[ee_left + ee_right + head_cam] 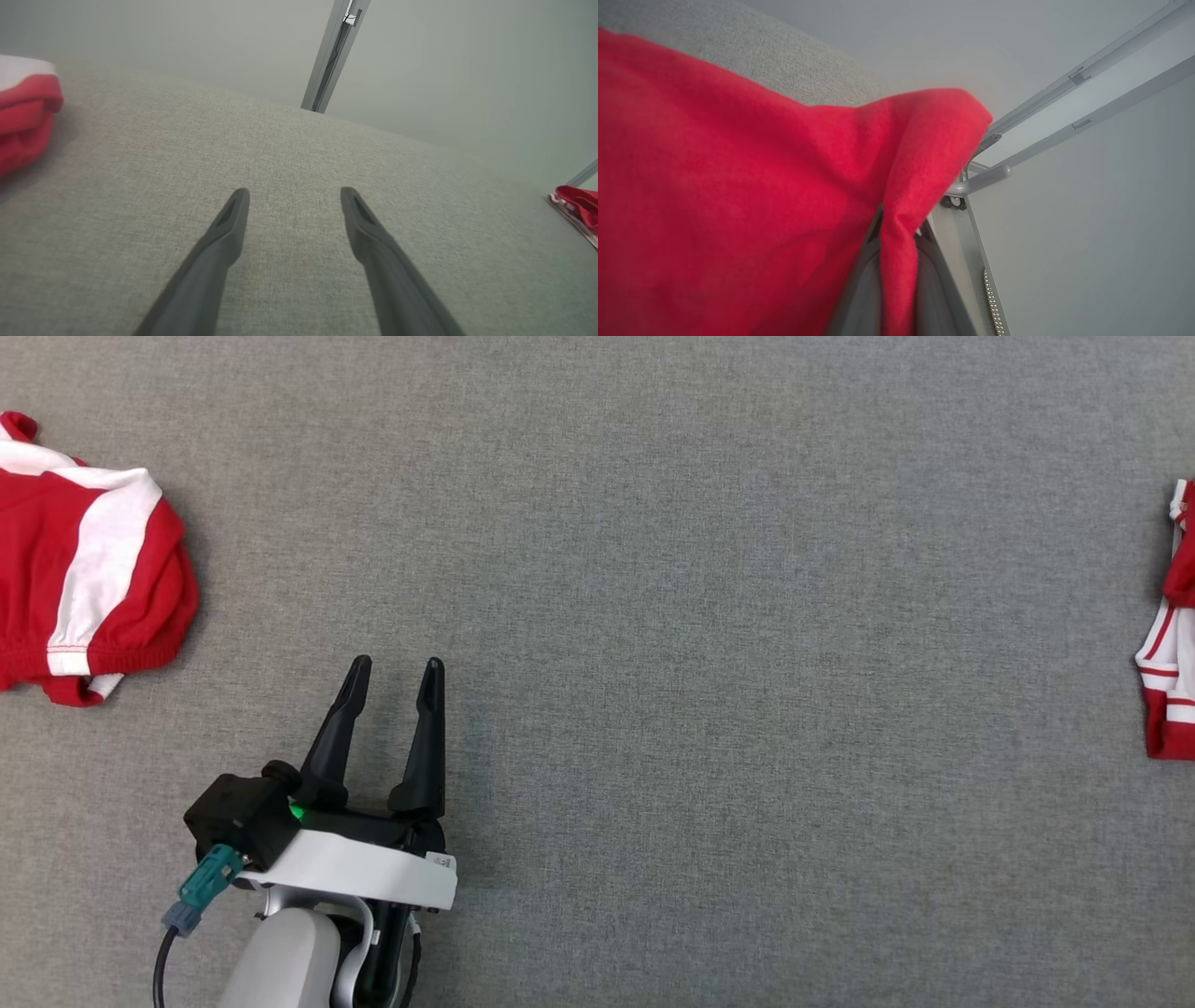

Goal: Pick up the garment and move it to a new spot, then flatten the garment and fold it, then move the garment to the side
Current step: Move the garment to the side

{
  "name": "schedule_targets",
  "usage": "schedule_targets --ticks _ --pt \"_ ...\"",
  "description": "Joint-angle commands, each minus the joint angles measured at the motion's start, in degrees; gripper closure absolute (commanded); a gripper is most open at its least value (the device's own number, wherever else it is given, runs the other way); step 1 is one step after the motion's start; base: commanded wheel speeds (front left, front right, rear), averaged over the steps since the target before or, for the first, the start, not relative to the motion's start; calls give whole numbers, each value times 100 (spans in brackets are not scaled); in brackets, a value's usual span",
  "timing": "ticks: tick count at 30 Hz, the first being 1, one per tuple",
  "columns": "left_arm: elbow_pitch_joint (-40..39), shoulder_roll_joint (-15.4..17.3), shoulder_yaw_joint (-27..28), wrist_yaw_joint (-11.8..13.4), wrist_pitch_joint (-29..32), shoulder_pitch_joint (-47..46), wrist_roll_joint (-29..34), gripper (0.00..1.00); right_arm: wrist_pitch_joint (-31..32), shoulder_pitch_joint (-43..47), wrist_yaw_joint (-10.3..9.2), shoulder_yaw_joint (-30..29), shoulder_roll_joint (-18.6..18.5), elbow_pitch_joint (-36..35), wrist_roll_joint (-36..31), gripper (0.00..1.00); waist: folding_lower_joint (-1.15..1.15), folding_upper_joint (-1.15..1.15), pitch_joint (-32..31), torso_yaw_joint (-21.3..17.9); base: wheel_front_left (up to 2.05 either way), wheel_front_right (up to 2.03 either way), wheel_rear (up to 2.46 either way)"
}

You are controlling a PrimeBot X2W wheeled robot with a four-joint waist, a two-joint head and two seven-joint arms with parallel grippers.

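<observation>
**Head view.** The garment (1174, 644), red with white stripes, lies at the 3 o'clock edge of the grey cloth-covered table (653, 616) and is cut off by the frame. A second garment (84, 560), red with white panels, sits bunched at 9 to 10 o'clock, well apart from it. The left pincer (397, 663) stands at 7 o'clock with its fingers pointing to 12. It is fully open and holds nothing.

**Left wrist view.** The left pincer (294, 191) shows its 2 fingers parted, with bare table (280, 140) between them. The second garment (23, 121) is at 9 o'clock and the garment (577, 207) at 3 o'clock.

**Right wrist view.** The right pincer (900, 228) is closed on 1 fold of the garment (738, 186). Red cloth drapes from the fold toward 9 o'clock and hides the fingertips. A strip of table (775, 46) shows at 11 o'clock. You cannot tell whether the cloth has left the table.

**Handling.** Expect a light, soft, limp knit that is neither fragile nor slippery. Held at 1 point it will likely sag and bunch. For flattening, take 2 corners of a hem or the shoulder seams, 1 in each pincer.
</observation>
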Motion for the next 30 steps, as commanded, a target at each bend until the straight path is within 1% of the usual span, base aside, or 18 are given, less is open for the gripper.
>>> schedule_targets --ticks 1,7,8,9,10,16,19,22,26,30 --pt "-19 25 30 -23 -11 -46 5 0 -59 -53 -4 -18 -4 -28 -15 100 0 0 12 5 0 0 0" --pt "-32 24 29 -12 -11 8 30 0 -142 -34 -4 -44 75 -4 -41 100 0 0 14 13 0 0 0" --pt "-32 24 35 -11 -11 16 35 0 -169 -31 -4 -35 95 -7 -35 97 0 0 10 12 0 0 0" --pt "-26 24 39 -11 -11 25 41 0 -207 -20 -4 12 124 -15 -4 64 0 0 1 11 0 0 0" --pt "-18 25 48 -11 -11 38 42 0 -176 -35 -4 -34 183 9 62 0 0 0 -12 8 0 0 0" --pt "24 23 36 -24 -11 120 0 0 -135 2 -4 225 262 -133 105 0 0 0 -174 35 0 0 0" --pt "35 25 28 -21 -11 156 -27 0 -27 -31 -4 421 300 -395 92 0 0 0 -288 61 0 0 0" --pt "48 24 10 -3 -11 201 -57 0 45 -86 -4 627 247 -675 134 0 0 0 -417 95 0 0 0" --pt "58 24 -8 50 -11 244 -103 0 -23 -230 -4 962 268 -994 305 0 0 0 -598 144 0 0 0" --pt "43 25 27 62 -11 240 -97 0 -289 -408 -4 1373 400 -1310 527 0 0 0 -768 164 0 0 0"
